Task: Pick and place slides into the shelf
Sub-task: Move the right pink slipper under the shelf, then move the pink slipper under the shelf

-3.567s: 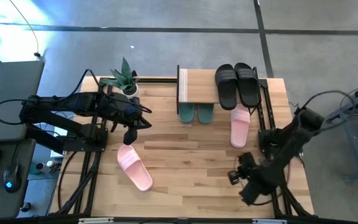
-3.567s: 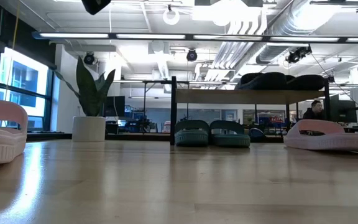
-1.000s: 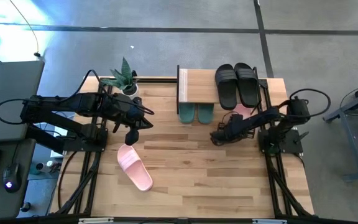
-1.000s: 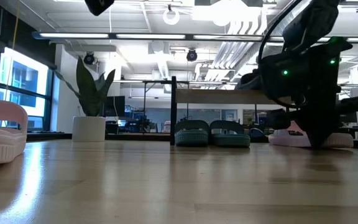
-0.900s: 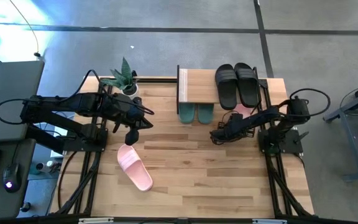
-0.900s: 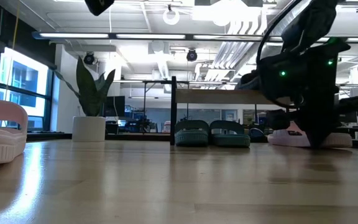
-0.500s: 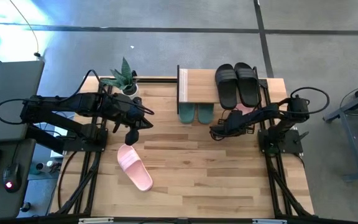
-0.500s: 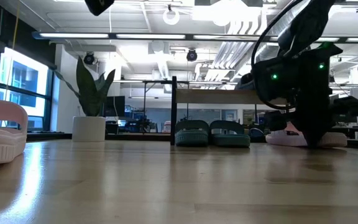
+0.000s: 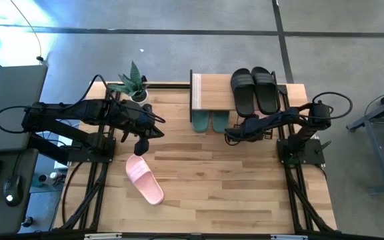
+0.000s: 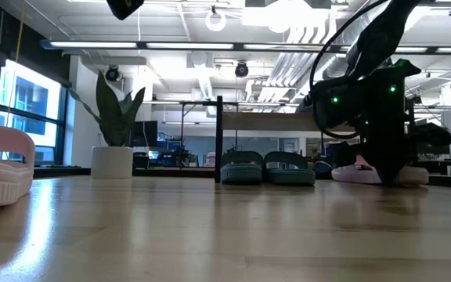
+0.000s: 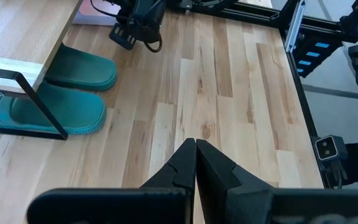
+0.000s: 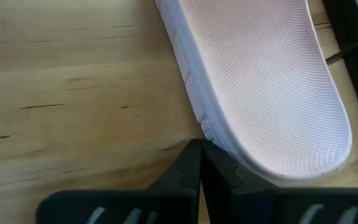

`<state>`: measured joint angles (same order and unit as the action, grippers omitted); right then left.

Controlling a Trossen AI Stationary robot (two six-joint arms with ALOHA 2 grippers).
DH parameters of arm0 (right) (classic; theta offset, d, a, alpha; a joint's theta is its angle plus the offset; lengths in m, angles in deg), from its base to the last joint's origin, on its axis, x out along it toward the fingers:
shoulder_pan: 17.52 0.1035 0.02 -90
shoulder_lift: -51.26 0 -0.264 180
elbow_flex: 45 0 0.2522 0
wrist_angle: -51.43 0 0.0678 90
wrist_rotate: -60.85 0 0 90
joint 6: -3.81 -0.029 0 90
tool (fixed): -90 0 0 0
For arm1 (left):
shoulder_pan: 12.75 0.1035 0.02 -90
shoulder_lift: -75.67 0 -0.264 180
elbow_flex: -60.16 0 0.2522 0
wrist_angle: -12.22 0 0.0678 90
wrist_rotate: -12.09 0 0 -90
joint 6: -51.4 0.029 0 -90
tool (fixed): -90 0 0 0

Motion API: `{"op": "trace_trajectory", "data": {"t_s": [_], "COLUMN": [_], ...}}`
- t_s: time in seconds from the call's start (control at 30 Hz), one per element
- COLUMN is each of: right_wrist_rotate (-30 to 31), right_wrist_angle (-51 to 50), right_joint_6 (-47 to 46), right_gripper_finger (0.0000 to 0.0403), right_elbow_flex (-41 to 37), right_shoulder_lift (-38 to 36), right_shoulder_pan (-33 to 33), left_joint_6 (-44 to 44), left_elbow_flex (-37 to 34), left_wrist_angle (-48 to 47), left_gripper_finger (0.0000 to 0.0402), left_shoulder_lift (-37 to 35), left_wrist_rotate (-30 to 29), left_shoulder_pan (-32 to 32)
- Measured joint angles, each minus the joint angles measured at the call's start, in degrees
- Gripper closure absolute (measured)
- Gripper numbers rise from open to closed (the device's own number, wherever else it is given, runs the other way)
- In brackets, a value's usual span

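One light pink slide (image 12: 260,81) lies sole down on the table by the shelf (image 9: 213,92), and it also shows in the low view (image 10: 413,174). My right gripper (image 12: 199,149) is shut and points down at this slide's edge (image 10: 386,176). In the high view the right arm (image 9: 259,127) covers the slide. The other pink slide (image 9: 145,179) lies flat near the table's left side. My left gripper (image 9: 141,143) hovers shut above the table beside it (image 11: 195,149). The black pair (image 9: 254,90) lies on the shelf's top board. My right gripper comes from above, pointing down, with its shut fingers (image 12: 188,163) against the pink slide's sole edge (image 12: 211,138), on the long side near one rounded end. It pushes with the fingers' outer side. The slide lies flat on the table.
A teal pair (image 9: 210,121) stands under the shelf on the table. A potted plant (image 9: 132,83) sits at the far left corner. Bare wood (image 9: 219,187) spreads across the middle and near part of the table.
My right gripper has moved toward the far edge and a little left, toward the shelf. The pink slide against it has slid along the table the same way. My left arm has kept still.
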<state>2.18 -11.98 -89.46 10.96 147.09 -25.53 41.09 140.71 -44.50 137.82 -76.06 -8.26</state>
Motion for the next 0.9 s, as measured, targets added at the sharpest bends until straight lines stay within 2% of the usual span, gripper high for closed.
{"op": "trace_trajectory", "data": {"t_s": [0.43,0.9], "right_wrist_rotate": [-1.62,-3.34], "right_wrist_angle": [0.70,0.66], "right_joint_6": [3.15,3.36], "right_gripper_finger": [0.0403,0.0403], "right_elbow_flex": [0.02,0.07], "right_shoulder_lift": [-0.01,-0.04], "right_shoulder_pan": [-0.84,3.79], "left_joint_6": [-0.04,-0.07], "left_elbow_flex": [0.00,0.00], "left_wrist_angle": [0.00,0.00], "left_gripper_finger": [0.0401,0.0401], "left_shoulder_lift": [0.00,0.00], "left_wrist_rotate": [0.00,0.01], "left_shoulder_pan": [-0.02,0.00]}}
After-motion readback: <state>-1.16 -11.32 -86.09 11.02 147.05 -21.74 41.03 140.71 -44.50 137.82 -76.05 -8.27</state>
